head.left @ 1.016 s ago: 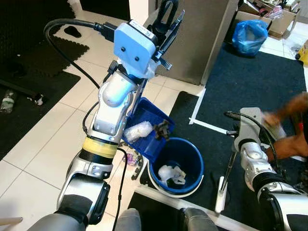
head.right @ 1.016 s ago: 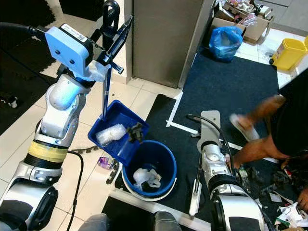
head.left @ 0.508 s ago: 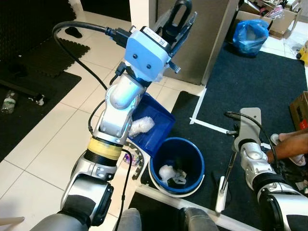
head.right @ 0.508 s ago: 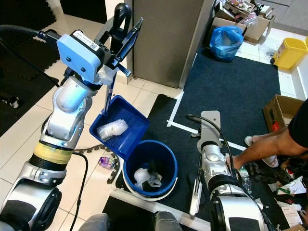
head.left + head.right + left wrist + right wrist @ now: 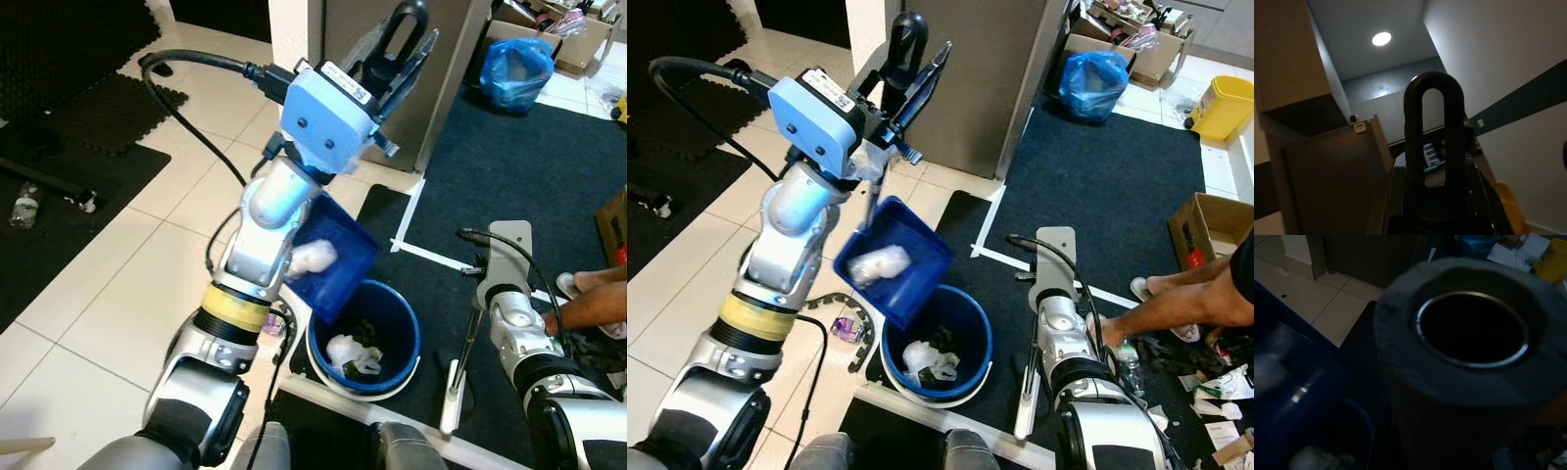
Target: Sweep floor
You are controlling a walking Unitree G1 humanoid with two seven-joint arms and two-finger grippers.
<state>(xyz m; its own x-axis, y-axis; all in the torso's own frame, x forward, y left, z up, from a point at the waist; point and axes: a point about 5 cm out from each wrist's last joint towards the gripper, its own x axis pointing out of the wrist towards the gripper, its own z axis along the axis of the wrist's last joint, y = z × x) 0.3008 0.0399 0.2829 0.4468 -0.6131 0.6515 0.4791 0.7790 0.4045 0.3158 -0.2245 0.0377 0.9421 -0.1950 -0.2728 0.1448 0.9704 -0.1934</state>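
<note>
I hold the left gripper [image 5: 917, 51] high, jaws clamped on the dustpan handle [image 5: 1433, 161], so the blue dustpan [image 5: 904, 257] tilts its white wad [image 5: 873, 262] toward the blue bucket [image 5: 973, 338] at five o'clock; the right jaws I cannot tell.

A black looped handle [image 5: 1433, 147] rises toward a ceiling light [image 5: 1381, 38].

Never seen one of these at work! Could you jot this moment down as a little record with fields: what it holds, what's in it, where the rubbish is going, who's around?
Left gripper: shut on the dustpan handle, raised high
Dustpan: blue, tilted over the bucket
In dustpan: white crumpled wrapper
Bucket: blue, on dark mat, holds white litter
Right gripper: low beside the bucket, on a pale pole
Person: arm reaching in at right
</note>
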